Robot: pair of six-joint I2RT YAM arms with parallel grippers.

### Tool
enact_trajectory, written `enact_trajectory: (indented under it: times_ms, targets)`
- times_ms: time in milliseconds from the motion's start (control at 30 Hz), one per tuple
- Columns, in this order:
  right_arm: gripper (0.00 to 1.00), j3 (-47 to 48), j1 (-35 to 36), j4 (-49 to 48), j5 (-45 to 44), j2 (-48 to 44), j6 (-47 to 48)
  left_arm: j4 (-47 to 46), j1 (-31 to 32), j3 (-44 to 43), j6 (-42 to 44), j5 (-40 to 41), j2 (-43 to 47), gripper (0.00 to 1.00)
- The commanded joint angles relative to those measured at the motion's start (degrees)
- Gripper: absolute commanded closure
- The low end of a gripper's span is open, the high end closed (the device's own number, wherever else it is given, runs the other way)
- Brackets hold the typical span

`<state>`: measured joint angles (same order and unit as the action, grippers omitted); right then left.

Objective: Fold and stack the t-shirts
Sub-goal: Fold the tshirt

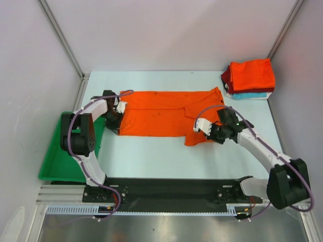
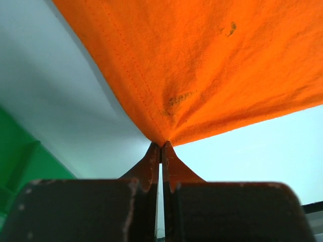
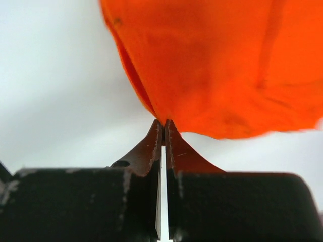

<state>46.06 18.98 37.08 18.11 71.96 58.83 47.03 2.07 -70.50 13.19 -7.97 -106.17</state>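
Note:
A bright orange t-shirt (image 1: pixel 161 113) with small dark specks lies spread across the middle of the table, folded lengthwise. My left gripper (image 1: pixel 117 121) is shut on its left bottom corner; in the left wrist view the cloth (image 2: pixel 202 65) rises from my pinched fingertips (image 2: pixel 161 145). My right gripper (image 1: pixel 211 132) is shut on the shirt's right lower edge; in the right wrist view the cloth (image 3: pixel 222 65) hangs from my closed tips (image 3: pixel 163 122). A stack of folded t-shirts (image 1: pixel 250 78) in orange-red, dark red and teal sits at the back right corner.
A green plastic tray (image 1: pixel 55 161) sits at the table's left edge beside my left arm; its edge shows in the left wrist view (image 2: pixel 20 161). Grey walls and metal posts close in the table at the back and sides.

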Motion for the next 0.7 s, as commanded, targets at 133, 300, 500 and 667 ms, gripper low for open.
enact_trajectory:
  times_ms: [133,300,500,667]
  targets:
    - [1.0,7.4,-3.2,-2.2,-0.6,-6.0,-7.6,3.2,-0.3,-5.0,1.3,-1.3,3.7,1.0]
    - [1.0,10.4,-7.4,-4.9,-0.7,-6.0,-8.6,4.9,0.0,-8.2,2.4,-1.8,3.3,0.99]
    - [1.0,15.7,-9.2,-6.1,0.5,-2.7,-8.9,6.6,0.0,-12.4,2.7,-1.9,2.0,0.99]
    - [1.0,20.9,-10.1,-7.3,1.3,2.8,-8.9,6.5,0.0,-14.8,2.5,-0.6,1.2,0.99]
